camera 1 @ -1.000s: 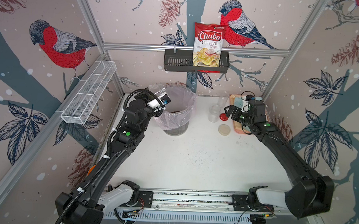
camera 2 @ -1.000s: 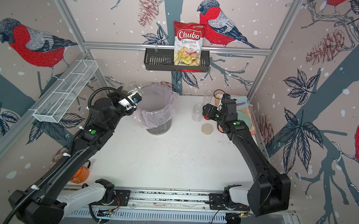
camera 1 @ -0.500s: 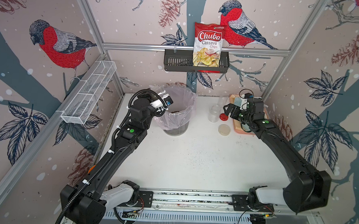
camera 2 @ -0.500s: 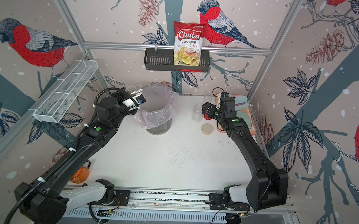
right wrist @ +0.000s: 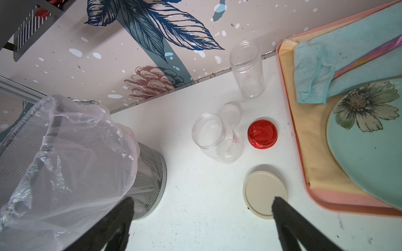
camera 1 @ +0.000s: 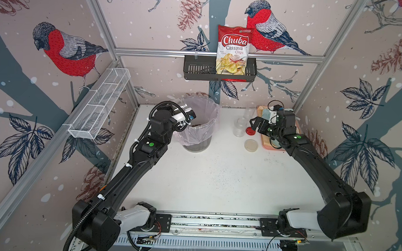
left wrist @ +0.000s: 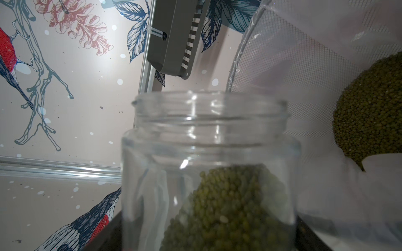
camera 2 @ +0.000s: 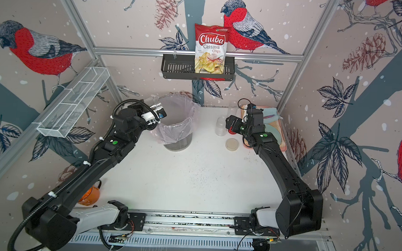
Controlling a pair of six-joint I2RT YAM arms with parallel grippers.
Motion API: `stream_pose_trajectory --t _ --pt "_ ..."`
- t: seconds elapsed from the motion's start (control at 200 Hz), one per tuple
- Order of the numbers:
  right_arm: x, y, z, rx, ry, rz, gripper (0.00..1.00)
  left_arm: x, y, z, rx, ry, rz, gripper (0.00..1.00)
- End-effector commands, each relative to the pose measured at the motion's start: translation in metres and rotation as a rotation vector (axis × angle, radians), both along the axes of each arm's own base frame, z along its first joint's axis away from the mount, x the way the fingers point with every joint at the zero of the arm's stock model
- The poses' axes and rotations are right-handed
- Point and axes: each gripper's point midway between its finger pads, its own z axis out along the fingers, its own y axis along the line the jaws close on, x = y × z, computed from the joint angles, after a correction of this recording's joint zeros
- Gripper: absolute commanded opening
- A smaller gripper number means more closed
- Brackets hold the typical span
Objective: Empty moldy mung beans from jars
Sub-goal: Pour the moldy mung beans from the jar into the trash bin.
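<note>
I see the left arm swung in closer to the bin [camera 1: 199,140] than a second ago. The left gripper [camera 1: 177,108] is beside the rim, clamped on an open jar [left wrist: 208,152]. Mung beans [left wrist: 228,206] bank against one side of that jar's lower part (a heap of them already lies in the bin's liner). My right gripper [right wrist: 202,200] hangs spread wide above the bench [camera 1: 216,178] toward the back right corner, over the beige lid [right wrist: 264,191]. The red lid [right wrist: 262,134] and two empty jars [right wrist: 217,139] stand just beyond it, beside the pink tray [right wrist: 326,202].
</note>
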Motion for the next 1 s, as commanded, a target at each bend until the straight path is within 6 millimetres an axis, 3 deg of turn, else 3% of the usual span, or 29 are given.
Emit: stream_pose_trajectory --t 0.0,0.54,0.996 --pt "0.001 0.001 0.005 0.002 -0.023 0.005 0.99 0.003 -0.003 0.017 0.025 -0.068 0.018 0.0" --pt "0.002 0.001 0.006 0.006 -0.026 0.007 1.0 0.002 -0.014 0.021 0.087 -0.049 0.027 0.0" --pt "0.002 0.001 0.014 0.013 -0.038 0.012 0.99 0.003 -0.005 0.034 0.213 -0.048 0.084 0.0"
